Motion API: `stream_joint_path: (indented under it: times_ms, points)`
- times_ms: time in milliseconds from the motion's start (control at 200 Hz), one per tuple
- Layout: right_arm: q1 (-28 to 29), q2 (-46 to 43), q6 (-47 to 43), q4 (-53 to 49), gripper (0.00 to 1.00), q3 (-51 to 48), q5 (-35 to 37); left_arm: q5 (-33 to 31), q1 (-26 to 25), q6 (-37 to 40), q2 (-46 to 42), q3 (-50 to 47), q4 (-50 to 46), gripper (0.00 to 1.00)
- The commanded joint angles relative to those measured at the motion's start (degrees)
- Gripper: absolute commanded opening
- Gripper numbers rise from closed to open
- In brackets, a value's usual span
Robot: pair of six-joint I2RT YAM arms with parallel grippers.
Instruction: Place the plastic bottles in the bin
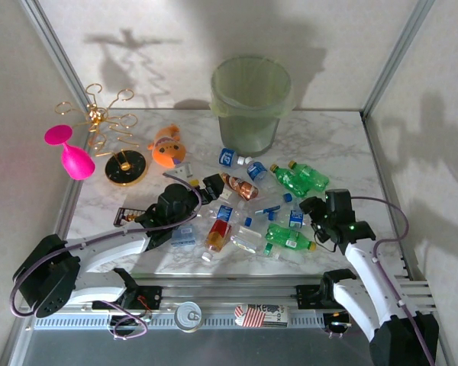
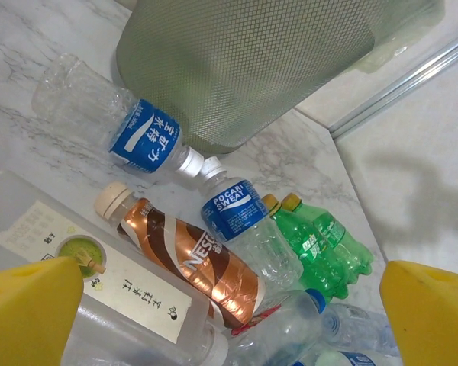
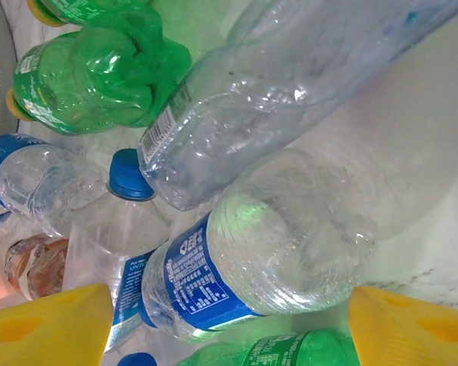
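Pale-green translucent bin [image 1: 250,99] stands far centre on marble tabletop [image 1: 328,130], mouth up to take drops. Crushed plastic bottles [image 1: 252,213] lie heaped mid-tabletop on near side of bin: clear, green, copper-brown. Left claw [image 2: 229,324] spread wide, nothing between pads, aimed over copper Nescafé bottle [image 2: 191,263]; likely lining up pick. Right claw [image 3: 229,328] spread, straddling clear blue-labelled bottle [image 3: 252,259] lying on side; pads not visibly touching it. Judgement: grasp step on right. Neighbours crowd close, may get nudged.

Pale-green bin [image 1: 250,99], copper-brown bottle [image 1: 243,187], pink glass [image 1: 70,152]
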Motion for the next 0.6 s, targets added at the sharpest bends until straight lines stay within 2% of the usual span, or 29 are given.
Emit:
stream_joint_path:
  times_ms: [0, 115, 596]
  points:
    - [0.3, 0.1, 3.8, 1.3, 0.81, -1.2, -1.4, -2.0, -0.4, 0.9, -0.4, -0.3, 0.7, 1.00]
    - [0.4, 2.4, 5.0, 4.8, 0.81, -2.6, -3.5, -3.3, -0.3, 1.5, -0.7, -0.3, -0.3, 1.00]
    - [0.9, 12.5, 5.5, 18.2, 0.82, -4.3, -2.3, -7.3, -0.3, 1.3, -3.6, -1.9, -2.3, 1.00]
